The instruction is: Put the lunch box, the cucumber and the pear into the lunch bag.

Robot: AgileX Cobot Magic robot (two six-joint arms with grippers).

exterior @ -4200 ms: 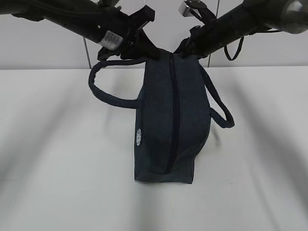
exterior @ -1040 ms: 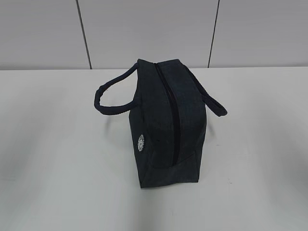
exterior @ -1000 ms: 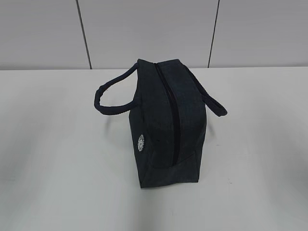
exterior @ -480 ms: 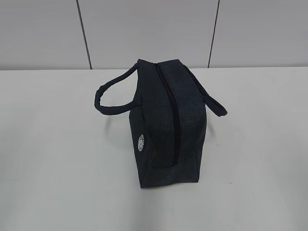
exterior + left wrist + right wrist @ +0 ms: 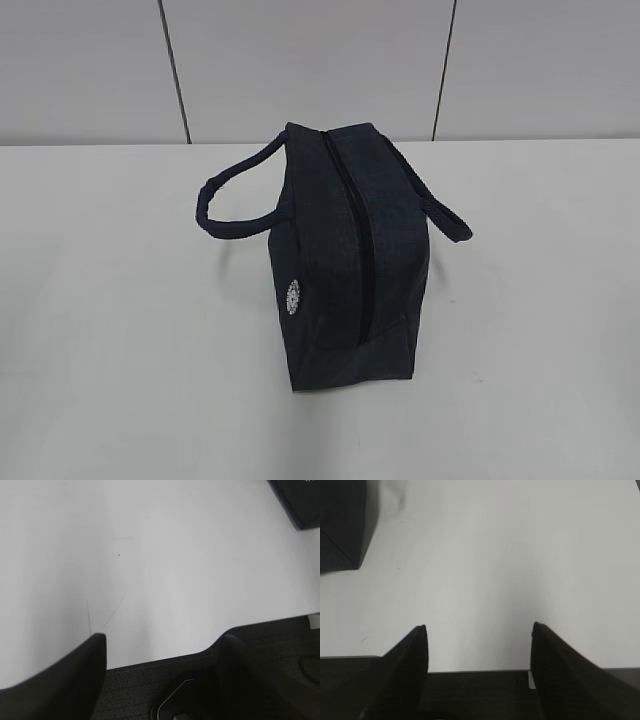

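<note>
While the broad white counter [image 5: 110, 380] fills the lower part of the exterior view beneath a pale grey panelled wall [image 5: 300, 60], there is just one thing standing on it: the dark navy fabric lunch bag [image 5: 345, 260], sitting about the middle of the surface with its narrow end toward the camera. And look at that top seam, the dark zipper [image 5: 358, 240] runs the bag's length and is drawn shut. One navy loop handle [image 5: 225, 205] flops out to the left, the other loop handle [image 5: 440, 210] droops off to the right, and a small round white logo [image 5: 293, 296] sits low on the left face. No arm is in this view at all.

Over to the left wrist view: the left pincer [image 5: 162, 647] hangs released, its two dark fingers [image 5: 75, 675] spread wide with nothing between them but bare counter [image 5: 150, 555] and the counter's front edge, dark floor showing below it. The lunch bag [image 5: 297, 502] is only a dark corner at the top right of that view, well apart from the fingers.

Right wrist view, same story: the right pincer [image 5: 479, 630] is released, fingers [image 5: 407, 665] standing wide over empty white counter [image 5: 520, 555], with the lunch bag [image 5: 342, 525] a dark block at the upper left, well clear of the tips. Neither pincer touches the bag.
</note>
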